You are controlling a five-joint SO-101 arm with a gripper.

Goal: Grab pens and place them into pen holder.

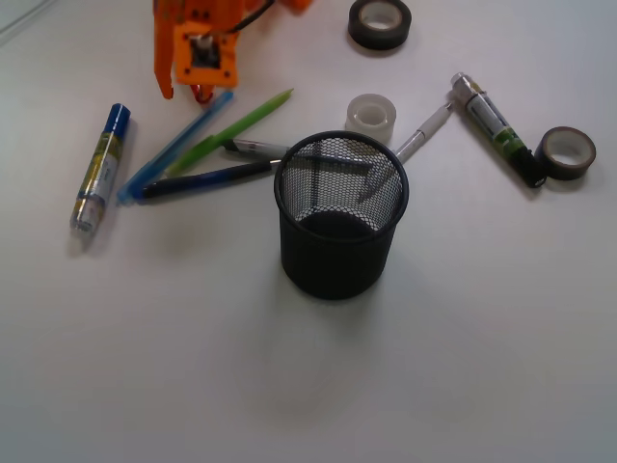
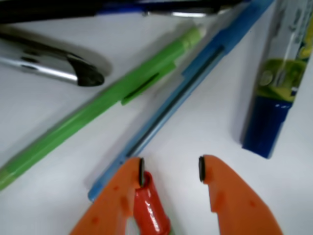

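front view: the pen holder point(image 1: 339, 217) is seen upright mid-table, nothing plainly inside; the light blue pen point(image 1: 175, 145), green pen point(image 1: 228, 133), dark pen point(image 1: 207, 179) and silver pen point(image 1: 424, 131) lie outside it; wrist view: the gripper point(image 2: 170, 169) is seen parted, grasping nothing, one finger point(image 2: 128, 180) over the blue pen's end.

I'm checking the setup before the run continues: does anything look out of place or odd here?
Nothing looks damaged or spilled. The pen holder stands upright. The light blue pen, green pen and dark pen lie fanned beside it, ends bunched together. The open gripper hangs by the blue pen's end, holding nothing.
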